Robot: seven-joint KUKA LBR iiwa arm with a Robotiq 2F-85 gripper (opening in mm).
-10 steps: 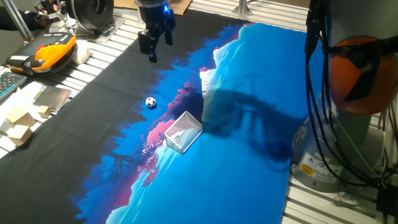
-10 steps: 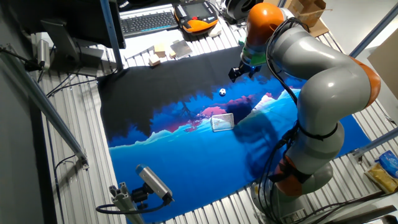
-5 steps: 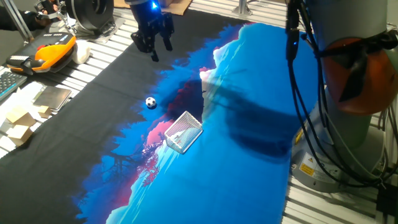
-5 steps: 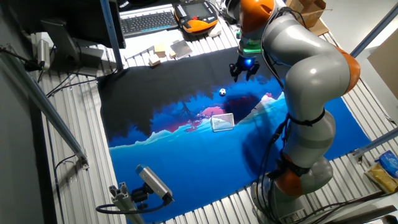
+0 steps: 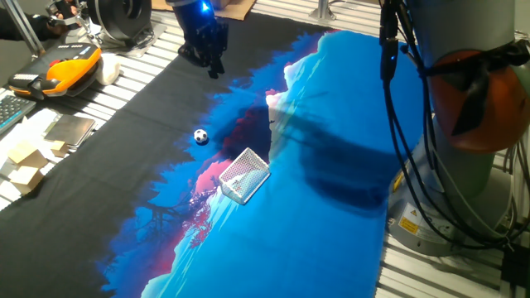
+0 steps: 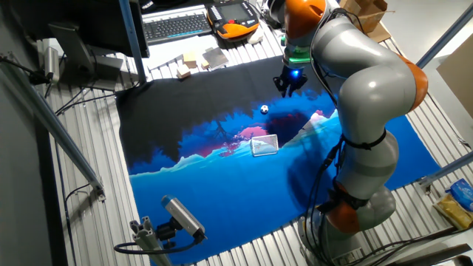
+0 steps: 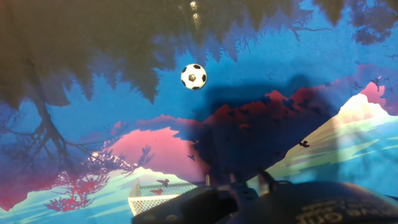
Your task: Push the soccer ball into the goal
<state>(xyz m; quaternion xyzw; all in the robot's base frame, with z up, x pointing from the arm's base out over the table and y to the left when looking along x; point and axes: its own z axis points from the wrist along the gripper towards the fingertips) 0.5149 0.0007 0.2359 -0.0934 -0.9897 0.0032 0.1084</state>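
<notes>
The soccer ball [image 5: 201, 136] is a tiny white ball with black patches, lying on the printed cloth where black meets blue. It also shows in the other fixed view [image 6: 264, 109] and in the hand view [image 7: 194, 76]. The goal [image 5: 243, 175] is a small white wire-mesh box a short way beyond the ball, away from the gripper; it also shows in the other fixed view [image 6: 264, 145], and only its top edge shows in the hand view [image 7: 163, 191]. My gripper [image 5: 214, 68] hovers above the black part of the cloth, well apart from the ball, fingers drawn together and empty. It also shows in the other fixed view [image 6: 289, 87].
An orange teach pendant [image 5: 70, 68], a notebook [image 5: 70, 129] and wooden blocks [image 5: 29, 164] lie on the slatted table left of the cloth. A keyboard [image 6: 177, 26] is at the left edge. The arm's base and cables [image 5: 451, 165] stand at the right.
The arm turned the gripper a little in place a second ago. Since half a second ago the spread fingers have come together. Ball and goal have not moved.
</notes>
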